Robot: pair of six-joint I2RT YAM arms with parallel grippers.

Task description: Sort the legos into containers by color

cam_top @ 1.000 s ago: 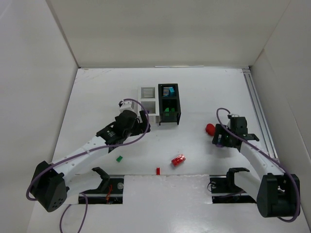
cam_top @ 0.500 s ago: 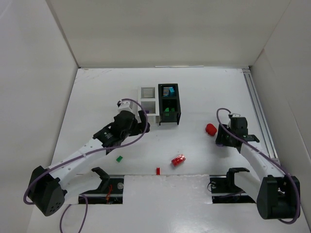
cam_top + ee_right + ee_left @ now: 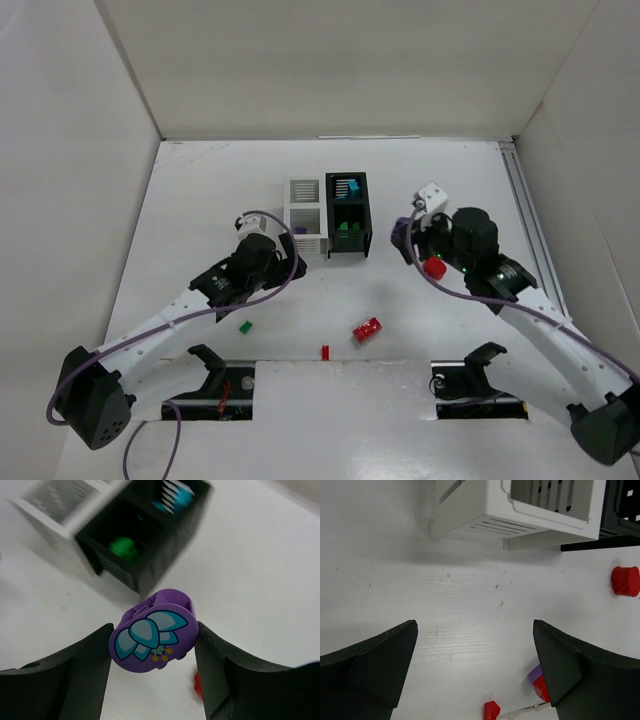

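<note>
Between the fingers of the right claw [image 3: 406,240] sits a purple lego [image 3: 152,637], a rounded piece with a teal flower printed on its face. The claw is closed partway onto it, one finger against each side. It holds the piece above the counter [image 3: 200,200], just to the right of the black bin [image 3: 348,213].

That bin stands touching the white bin [image 3: 305,215] on its left, both near the middle of the counter. The black bin's far compartment holds a cyan lego [image 3: 347,187] and its near compartment a green lego [image 3: 347,228]. What the white bin holds I cannot tell.

The left claw [image 3: 475,630] has its jaws spread wide with nothing between them. It is low over bare counter, just in front of the white bin's near left corner.

Four pieces lie loose on the counter:
- A round red lego [image 3: 434,267] shows close beside the right arm's wrist.
- A studded red lego [image 3: 367,329] lies nearer the arms' bases, between the two arms.
- A slim red lego [image 3: 325,351] lies at the near edge.
- A small green piece [image 3: 245,326] lies just beside the left forearm, well apart from the bins.
</note>
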